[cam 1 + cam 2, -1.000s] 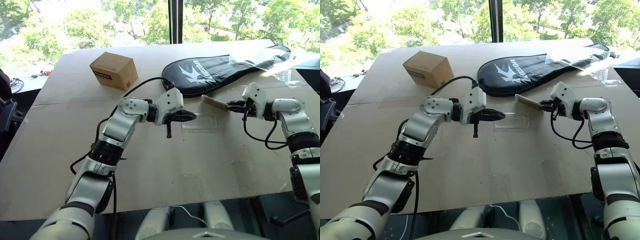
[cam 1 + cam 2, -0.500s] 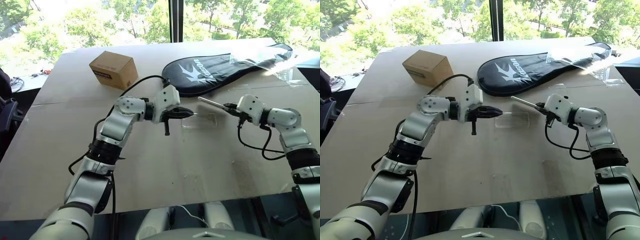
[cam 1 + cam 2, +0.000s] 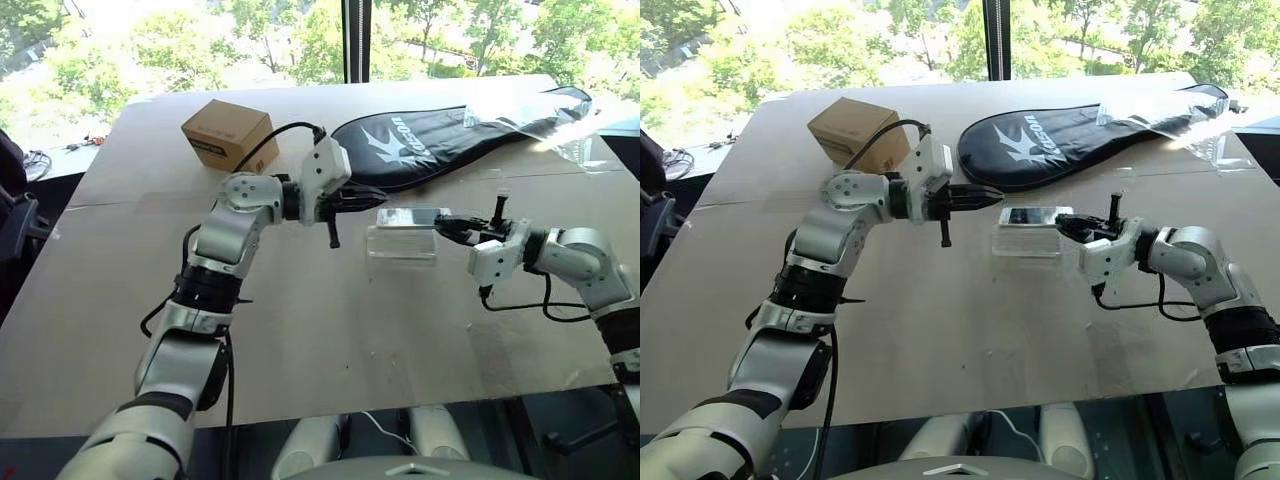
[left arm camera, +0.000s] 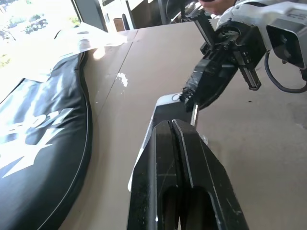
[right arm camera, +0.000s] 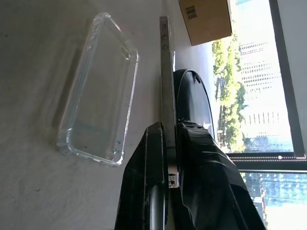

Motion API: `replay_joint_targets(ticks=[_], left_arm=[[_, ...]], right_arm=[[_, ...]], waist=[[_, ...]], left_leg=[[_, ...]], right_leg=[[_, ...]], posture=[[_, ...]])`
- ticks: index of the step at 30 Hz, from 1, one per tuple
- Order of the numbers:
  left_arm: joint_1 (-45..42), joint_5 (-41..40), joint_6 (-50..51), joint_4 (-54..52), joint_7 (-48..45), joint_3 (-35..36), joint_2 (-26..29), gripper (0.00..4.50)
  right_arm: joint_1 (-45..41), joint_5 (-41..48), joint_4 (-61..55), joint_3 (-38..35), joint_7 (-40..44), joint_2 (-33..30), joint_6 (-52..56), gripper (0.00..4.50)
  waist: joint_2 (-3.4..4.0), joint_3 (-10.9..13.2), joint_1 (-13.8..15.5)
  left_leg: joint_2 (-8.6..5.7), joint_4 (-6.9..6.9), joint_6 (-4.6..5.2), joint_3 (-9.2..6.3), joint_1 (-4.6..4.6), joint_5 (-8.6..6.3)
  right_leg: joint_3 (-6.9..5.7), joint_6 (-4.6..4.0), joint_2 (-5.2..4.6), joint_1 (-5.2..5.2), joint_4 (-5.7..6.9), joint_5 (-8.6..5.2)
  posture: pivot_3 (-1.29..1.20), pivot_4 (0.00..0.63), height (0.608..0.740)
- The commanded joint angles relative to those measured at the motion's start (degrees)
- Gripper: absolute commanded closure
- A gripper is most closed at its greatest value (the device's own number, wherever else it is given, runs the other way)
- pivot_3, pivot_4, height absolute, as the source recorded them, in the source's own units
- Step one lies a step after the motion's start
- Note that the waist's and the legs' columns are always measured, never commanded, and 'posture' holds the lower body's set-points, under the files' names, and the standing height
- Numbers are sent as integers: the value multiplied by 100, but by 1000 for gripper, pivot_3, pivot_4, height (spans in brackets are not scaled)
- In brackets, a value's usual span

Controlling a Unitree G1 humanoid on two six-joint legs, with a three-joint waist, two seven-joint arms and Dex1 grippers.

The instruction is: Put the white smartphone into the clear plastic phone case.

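My right gripper [image 3: 441, 223] is shut on one end of the white smartphone [image 3: 406, 216], which it holds level, face up, just above the table. In the right wrist view the smartphone [image 5: 164, 62] is edge-on between the fingers [image 5: 192, 143]. The clear plastic phone case [image 3: 402, 243] lies open side up on the table, directly below and slightly nearer than the phone. The case [image 5: 98, 91] is empty. My left gripper [image 3: 372, 200] is shut on nothing and points at the phone's free end; I cannot tell whether they touch.
A cardboard box [image 3: 228, 137] stands at the back left. A black racket cover [image 3: 440, 135] lies across the back, with a crinkled clear plastic bag [image 3: 525, 122] on its far right end. Bare cardboard tabletop [image 3: 330, 330] stretches toward me.
My right gripper has rolled and drawn back toward me, so the phone went from tilted on edge to level over the case. The left gripper has risen a little.
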Motion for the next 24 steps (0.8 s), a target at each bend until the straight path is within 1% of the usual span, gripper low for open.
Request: replay_joint_targets(ticks=[1, 5, 9, 17, 20, 24], left_arm=[[-37, 114, -195, 150, -38, -85, -39, 4500], [-29, 292, -360, 433, 134, -160, -175, 4500], [115, 500, -536, 507, 115, -326, -205, 4500], [451, 814, -746, 694, 543, -466, -496, 4500], [487, 916, -802, 883, 682, -473, -612, 4500], [447, 1305, -1317, 1534, 898, -624, -685, 4500]], right_arm=[[-68, -686, 185, -72, -997, -112, -549, 4439], [-174, -1609, 539, 81, -1928, -227, -747, 4439], [-293, -2329, 799, 375, -2656, -328, -539, 4439], [-436, -2833, 901, 803, -3464, -336, -251, 4439], [-482, -2923, 905, 980, -3602, -362, -219, 4439], [-477, -2855, 938, 1139, -3579, -351, -118, 4439]], waist=[[0, 0, -9], [0, 0, -1], [0, 0, -24], [0, 0, -25], [-1, -1, -20], [-1, -1, -24]], left_leg=[[0, 0, -1, 0, 0, 0], [-1, 1, -2, 2, 1, 1], [-1, -3, -3, 7, 3, 2], [0, -8, -3, 21, 14, 2], [0, -7, -2, 24, 15, 2], [2, -10, -2, 29, 23, 2]], right_leg=[[0, 0, 0, -1, 1, 0], [2, 0, 4, 0, 1, 0], [11, 0, 5, -4, 2, 0], [34, 0, 9, -2, 5, 0], [37, 0, 11, -2, 5, 0], [44, 0, 13, 1, 8, 0]], posture=[[0, 150, 740], [0, 150, 740], [0, 150, 740], [0, 150, 740], [0, 150, 740], [0, 150, 740]])
